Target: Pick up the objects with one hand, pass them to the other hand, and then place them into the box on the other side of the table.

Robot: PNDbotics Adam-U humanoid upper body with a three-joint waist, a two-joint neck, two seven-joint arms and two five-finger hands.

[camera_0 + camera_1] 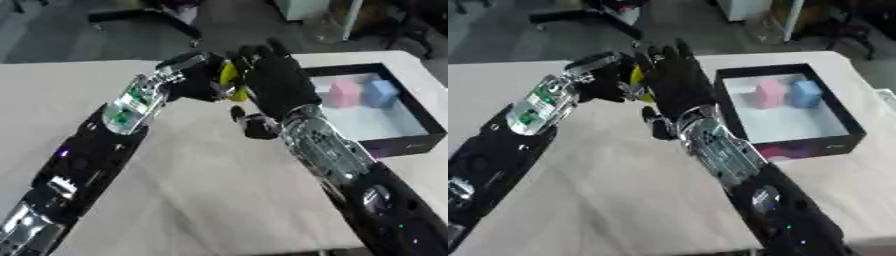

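Yellow object [229, 76] mid-air above table [201, 190], sandwiched between both hands. Left hand [197, 75] curled round it. Right hand [276, 82] fingers straight, palm against it. Black box [411, 112] right, pink block [343, 93] and blue block [381, 92] inside.

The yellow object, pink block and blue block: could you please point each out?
yellow object [229, 75], left eye view, its exposed upper side.
pink block [769, 93], right eye view, its front face.
blue block [805, 93], right eye view, its front face.
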